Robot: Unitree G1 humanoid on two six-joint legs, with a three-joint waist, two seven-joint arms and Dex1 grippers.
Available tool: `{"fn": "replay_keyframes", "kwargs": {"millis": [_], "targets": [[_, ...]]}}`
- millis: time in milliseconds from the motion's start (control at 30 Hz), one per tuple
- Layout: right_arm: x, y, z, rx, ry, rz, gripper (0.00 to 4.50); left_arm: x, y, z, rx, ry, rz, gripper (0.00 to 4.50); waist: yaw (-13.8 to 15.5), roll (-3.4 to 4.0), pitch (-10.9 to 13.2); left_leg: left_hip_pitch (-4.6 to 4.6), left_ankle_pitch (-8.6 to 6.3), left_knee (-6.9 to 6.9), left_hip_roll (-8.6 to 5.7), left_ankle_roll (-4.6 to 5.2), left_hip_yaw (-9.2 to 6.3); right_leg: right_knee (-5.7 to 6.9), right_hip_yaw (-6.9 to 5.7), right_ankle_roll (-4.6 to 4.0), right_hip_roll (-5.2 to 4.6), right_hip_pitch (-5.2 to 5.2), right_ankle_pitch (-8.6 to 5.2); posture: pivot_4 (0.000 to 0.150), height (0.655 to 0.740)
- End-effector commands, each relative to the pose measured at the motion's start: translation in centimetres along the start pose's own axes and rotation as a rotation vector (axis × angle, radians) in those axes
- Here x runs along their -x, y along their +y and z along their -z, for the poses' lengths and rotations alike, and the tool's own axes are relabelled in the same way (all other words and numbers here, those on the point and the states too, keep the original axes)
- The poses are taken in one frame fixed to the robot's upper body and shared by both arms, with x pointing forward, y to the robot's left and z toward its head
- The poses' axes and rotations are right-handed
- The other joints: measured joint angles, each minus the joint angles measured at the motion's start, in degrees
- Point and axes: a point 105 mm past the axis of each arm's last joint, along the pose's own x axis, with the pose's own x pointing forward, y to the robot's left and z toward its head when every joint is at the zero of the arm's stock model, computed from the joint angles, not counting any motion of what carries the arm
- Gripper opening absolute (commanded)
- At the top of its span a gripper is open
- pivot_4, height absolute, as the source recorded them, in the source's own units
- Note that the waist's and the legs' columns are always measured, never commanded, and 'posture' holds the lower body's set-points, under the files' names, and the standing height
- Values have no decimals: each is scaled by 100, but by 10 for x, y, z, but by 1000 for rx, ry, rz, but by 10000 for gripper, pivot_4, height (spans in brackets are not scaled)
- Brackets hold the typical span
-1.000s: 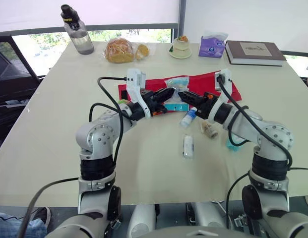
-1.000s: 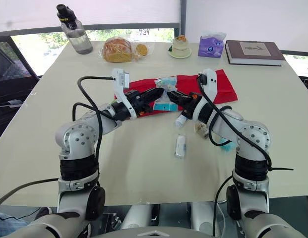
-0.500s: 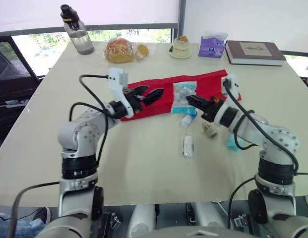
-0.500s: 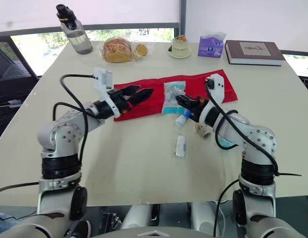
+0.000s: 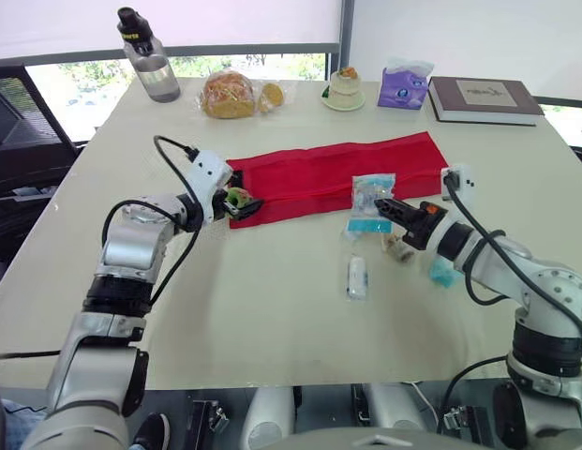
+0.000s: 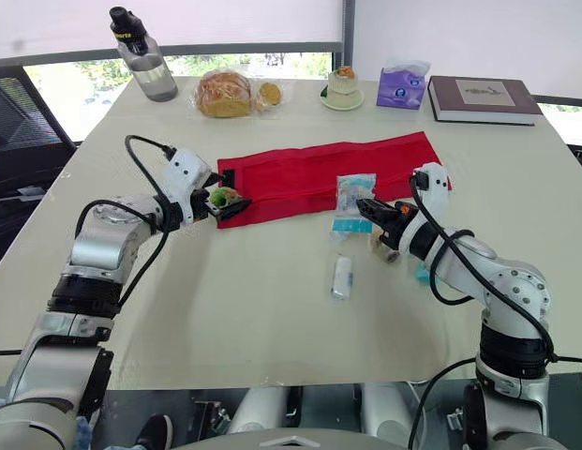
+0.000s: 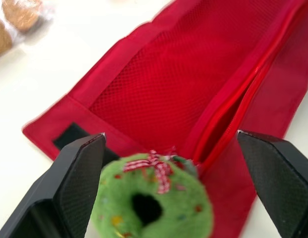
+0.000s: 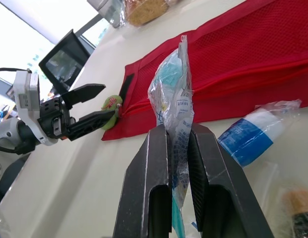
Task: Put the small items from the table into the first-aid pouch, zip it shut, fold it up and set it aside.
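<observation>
The right fingers [image 8: 154,173] pinch a clear sachet [image 8: 174,99] upright over the worktop [image 5: 272,309], just short of the red pouch [image 5: 319,173]. The left fingers [image 7: 77,171] stand wide apart around a green wreath [image 7: 154,203] at its left end. Advised: feed the sachet edge-on into the zip mouth [image 7: 225,126].

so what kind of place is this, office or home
Probably an office or meeting room: a big pale table against windows with roller blinds, and a water bottle, wrapped bread and book along its far edge.
</observation>
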Motion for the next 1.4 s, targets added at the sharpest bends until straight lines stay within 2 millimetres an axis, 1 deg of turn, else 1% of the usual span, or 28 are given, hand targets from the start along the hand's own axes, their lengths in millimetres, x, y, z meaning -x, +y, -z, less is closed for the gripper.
{"fn": "replay_keyframes", "kwargs": {"millis": [33,167,233,267,300,367,433,500,567,733,833,867,900,1000,1033,1067,1133,1233,1333,1400], "targets": [[2,11,-10,18,-59,-32,0,-15,-2,-7,-137,-12,31,44658,0,0,0,0,0,0,0,0,0,1,0,0,-1,0,0,1500,7400],[0,12,-10,15,-70,-30,0,-29,-13,-9,-177,-12,86,44658,-1,0,0,-5,0,1,0,0,-2,-1,-3,1,0,0,0,1500,7400],[0,13,-10,14,-75,-29,0,-33,-14,-7,-211,0,96,44658,-8,-1,0,-6,0,0,0,1,-2,-1,-3,1,1,-1,0,1500,7400],[1,12,-11,13,-82,-24,0,-36,-8,-6,-341,47,66,44658,-9,-1,0,-6,0,0,0,1,-2,-1,-3,1,2,-2,0,1500,7400],[1,12,-11,13,-88,-19,0,-38,-3,-6,-427,76,44,44658,-3,-1,0,-5,0,0,0,1,-2,1,-3,2,2,-2,0,1500,7400],[2,10,-11,18,-99,-4,0,-40,5,-8,-533,102,7,44658,-3,-1,0,-2,0,1,0,1,-3,3,-3,2,5,0,1,1500,7400],[3,8,-11,21,-106,8,0,-42,8,-11,-581,103,-17,44658,-24,-1,0,0,0,1,1,1,-1,4,0,3,6,-1,1,1500,7400],[3,8,-11,19,-110,10,0,-45,13,-14,-604,100,-63,44658,-24,-1,0,0,0,1,2,1,2,4,1,4,5,-1,1,1500,7400],[2,10,-11,19,-112,6,0,-48,13,-17,-604,96,-92,44658,-21,-1,0,0,0,3,3,1,1,6,0,4,5,-1,1,1500,7400],[2,10,-11,24,-111,1,0,-51,-1,-10,-615,101,-79,44658,-15,-1,0,-1,0,4,3,1,0,7,0,4,4,-1,1,1500,7400],[1,10,-12,29,-108,-2,0,-51,-10,-8,-615,90,-57,37696,-14,0,-1,0,0,4,3,1,1,7,0,4,2,0,1,1500,7400],[0,10,-13,31,-106,-3,0,-50,-10,-8,-618,87,-59,33005,-14,0,-1,0,0,4,3,1,1,7,0,3,2,0,1,1500,7400],[0,11,-13,32,-105,-5,0,-50,-11,-9,-630,82,-63,30478,-13,-1,-1,0,0,4,3,1,2,8,1,3,1,0,1,1500,7400],[-1,11,-13,33,-99,-11,0,-48,-12,-14,-639,57,-73,16688,-14,0,-1,-1,0,4,3,1,1,8,0,3,2,0,1,1500,7400],[-1,11,-13,33,-97,-13,0,-47,-11,-15,-642,53,-78,12723,-14,0,0,-1,0,4,3,1,1,8,0,3,2,0,1,1500,7400],[-2,11,-13,33,-96,-14,0,-47,-11,-16,-645,52,-81,7343,-13,-1,0,-3,0,4,3,1,-1,7,-2,3,2,-1,1,1500,7400],[-2,12,-12,33,-94,-16,0,-47,-12,-16,-649,49,-81,541,-12,-1,0,-3,0,5,3,1,-1,7,-2,3,2,-1,1,1500,7400],[-3,12,-12,31,-92,-18,0,-47,-17,-18,-666,31,-70,541,-11,0,0,-3,0,5,2,1,-1,7,-2,3,1,0,1,1500,7400],[-3,13,-10,22,-88,-19,0,-51,-35,-32,-713,-41,-30,541,-4,0,0,-3,0,5,2,1,0,7,-1,3,1,0,2,1500,7400],[-3,13,-8,18,-85,-21,0,-54,-50,-43,-730,-95,-5,541,17,-1,0,-5,0,5,2,1,-3,7,-4,3,0,0,2,1500,7400]]}}
